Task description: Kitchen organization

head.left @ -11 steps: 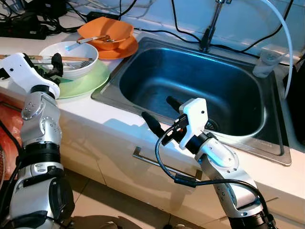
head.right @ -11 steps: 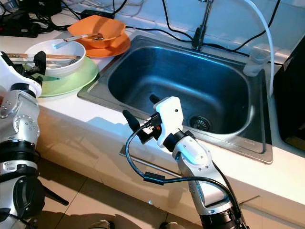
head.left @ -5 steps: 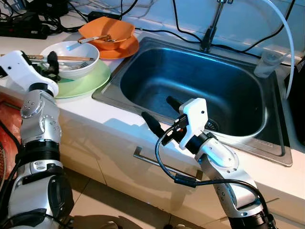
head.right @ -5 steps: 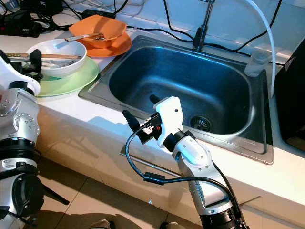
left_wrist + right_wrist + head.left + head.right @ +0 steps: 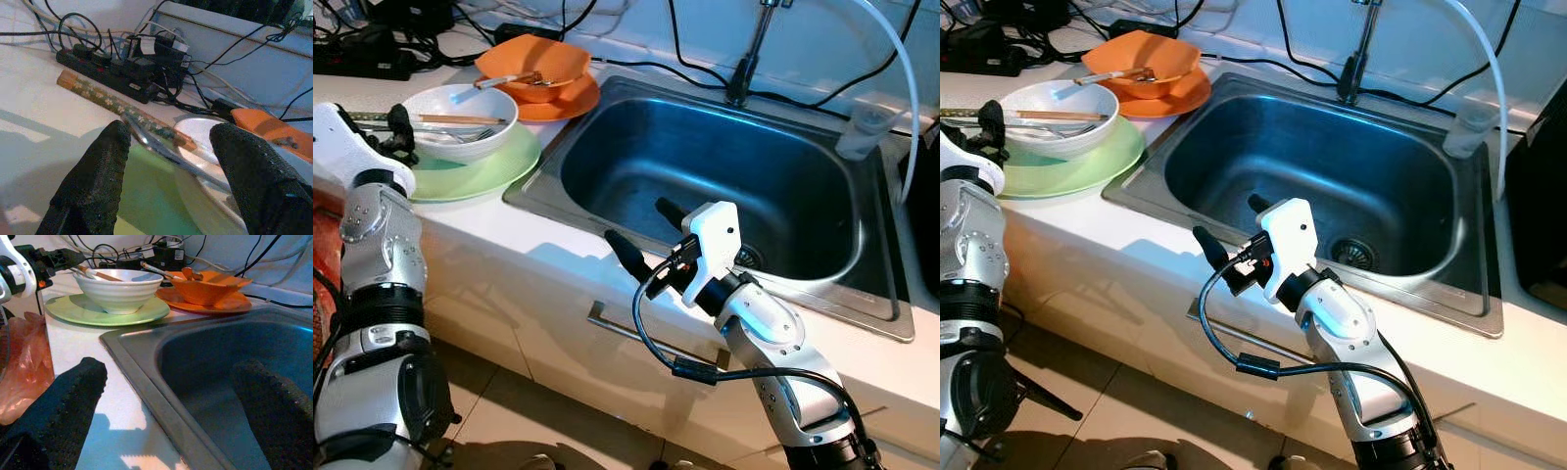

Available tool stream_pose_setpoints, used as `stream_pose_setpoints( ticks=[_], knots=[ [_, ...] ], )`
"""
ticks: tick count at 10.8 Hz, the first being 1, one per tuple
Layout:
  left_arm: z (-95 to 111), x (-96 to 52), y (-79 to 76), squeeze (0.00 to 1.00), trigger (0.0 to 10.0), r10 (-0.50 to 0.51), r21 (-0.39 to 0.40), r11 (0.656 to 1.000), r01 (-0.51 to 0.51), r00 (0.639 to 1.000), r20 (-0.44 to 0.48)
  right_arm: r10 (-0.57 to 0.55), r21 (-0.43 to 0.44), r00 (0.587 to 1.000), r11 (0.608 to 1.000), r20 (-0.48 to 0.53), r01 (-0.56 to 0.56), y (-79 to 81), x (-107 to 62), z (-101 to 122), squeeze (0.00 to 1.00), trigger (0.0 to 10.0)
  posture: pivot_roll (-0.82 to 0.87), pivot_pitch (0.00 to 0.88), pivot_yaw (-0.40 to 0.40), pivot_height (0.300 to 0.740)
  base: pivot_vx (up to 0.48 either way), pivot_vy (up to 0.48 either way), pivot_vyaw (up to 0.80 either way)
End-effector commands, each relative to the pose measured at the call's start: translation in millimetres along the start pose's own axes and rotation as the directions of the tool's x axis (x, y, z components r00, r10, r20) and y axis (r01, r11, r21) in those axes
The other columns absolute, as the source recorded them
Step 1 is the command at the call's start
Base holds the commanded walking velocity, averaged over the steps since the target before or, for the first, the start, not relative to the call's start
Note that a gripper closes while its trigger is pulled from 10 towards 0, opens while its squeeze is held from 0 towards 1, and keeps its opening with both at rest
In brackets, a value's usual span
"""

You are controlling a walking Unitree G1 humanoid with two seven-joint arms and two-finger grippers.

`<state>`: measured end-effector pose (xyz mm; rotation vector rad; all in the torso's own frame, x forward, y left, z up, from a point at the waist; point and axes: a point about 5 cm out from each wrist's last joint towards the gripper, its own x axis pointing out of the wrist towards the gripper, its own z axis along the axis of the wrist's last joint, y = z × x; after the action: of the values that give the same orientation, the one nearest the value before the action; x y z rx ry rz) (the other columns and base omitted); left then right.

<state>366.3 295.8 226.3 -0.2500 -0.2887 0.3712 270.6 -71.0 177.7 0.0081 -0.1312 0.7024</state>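
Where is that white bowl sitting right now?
The white bowl sits on the green plate on the counter, left of the sink, just in front of the orange bowl.

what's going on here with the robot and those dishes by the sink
The robot stands at a kitchen counter beside a steel sink. Its left gripper, fingers open, is at the edge of the white bowl that sits on a green plate, lined up with the chopsticks and fork lying across the bowl. It holds nothing yet. The right gripper hovers open over the sink's front rim. An orange bowl on an orange plate waits behind.
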Motion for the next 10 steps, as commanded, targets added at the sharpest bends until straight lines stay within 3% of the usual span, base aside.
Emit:
stream_pose_setpoints(
  ticks=[1,2,3,10],
  knots=[
    [5.3,3.3,-1.4,0.00,10.0,-0.001,-0.001,1.000,0.001,1.000,0.023,-0.002,-0.009,1.000,1.000,0.007,0.002,0.4,-2.6,2.7,0.00,10.0,-0.02,0.102,-0.049,0.740,0.000,0.000,0.00],
    [6.1,4.5,-2.7,0.00,4.1,-0.007,-0.006,1.000,0.008,0.999,0.033,0.000,-0.010,1.000,1.000,0.006,0.000,0.6,-2.5,2.6,0.00,10.0,-0.02,0.102,-0.049,0.740,0.000,0.000,0.00],
    [6.5,5.2,-5.1,0.00,0.0,-0.022,-0.012,1.000,0.022,0.999,0.040,0.000,-0.012,1.000,1.000,0.006,0.000,0.2,-2.7,2.6,0.00,10.0,-0.02,0.101,-0.049,0.740,0.000,0.000,0.00],
    [7.1,6.7,-3.5,0.00,0.0,-0.027,-0.022,0.999,0.028,0.998,0.061,0.013,0.001,1.000,1.000,0.002,-0.013,1.8,-2.9,1.7,0.00,10.0,-0.02,0.101,-0.048,0.740,0.000,0.000,0.00]
  ],
)
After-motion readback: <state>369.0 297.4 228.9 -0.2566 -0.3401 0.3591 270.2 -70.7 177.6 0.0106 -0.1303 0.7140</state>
